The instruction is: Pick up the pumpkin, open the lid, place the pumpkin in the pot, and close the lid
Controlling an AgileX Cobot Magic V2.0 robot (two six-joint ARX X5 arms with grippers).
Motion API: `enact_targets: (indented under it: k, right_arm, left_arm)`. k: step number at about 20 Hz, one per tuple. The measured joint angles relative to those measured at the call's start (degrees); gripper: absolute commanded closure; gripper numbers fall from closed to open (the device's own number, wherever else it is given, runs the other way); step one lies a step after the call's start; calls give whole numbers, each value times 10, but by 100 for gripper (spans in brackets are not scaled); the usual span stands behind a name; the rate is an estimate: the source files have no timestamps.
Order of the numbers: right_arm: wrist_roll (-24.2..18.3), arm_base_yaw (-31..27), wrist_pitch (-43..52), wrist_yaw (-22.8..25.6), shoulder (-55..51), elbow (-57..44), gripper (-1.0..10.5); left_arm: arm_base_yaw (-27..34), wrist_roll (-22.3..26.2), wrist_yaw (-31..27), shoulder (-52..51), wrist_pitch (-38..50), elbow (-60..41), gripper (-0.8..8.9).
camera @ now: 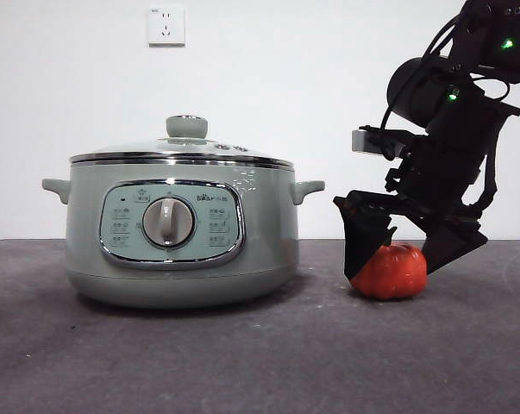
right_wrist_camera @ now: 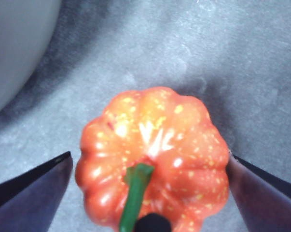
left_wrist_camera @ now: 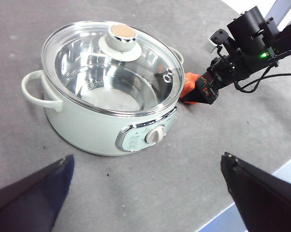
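The orange-red pumpkin rests on the grey table, to the right of the pot. My right gripper is lowered over it, open, with one jaw on each side; a thin gap shows at one jaw, and the other is at the pumpkin's skin. The green stem points toward the wrist camera. The glass lid with its pale green knob sits shut on the pot. My left gripper hangs open and empty, high in front of the pot.
A white wall socket is on the wall behind the pot. The table's front edge runs close to my left gripper. The pot's wall is a short way from the pumpkin.
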Motion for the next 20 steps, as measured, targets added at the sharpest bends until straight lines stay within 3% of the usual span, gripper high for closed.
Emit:
enact_targets:
  k: [1, 4, 7, 13, 20]
  right_arm:
    - [4, 0, 0, 0, 0, 0, 954]
    - [10, 0, 1, 0, 0, 0, 956]
    - [20, 0, -9, 0, -18, 0, 956]
    - [24, 0, -90, 0, -169, 0, 957]
    - [33, 0, -166, -2, -357, 0, 957]
  left_arm:
    - [0, 0, -6, 0, 0, 0, 59]
    - [0, 0, -57, 0, -1, 0, 59]
    - [0, 0, -68, 5, 4, 0, 59]
    - [-15, -5, -46, 78, 80, 2, 60]
    - [-99, -5, -70, 268, 229, 68, 60]
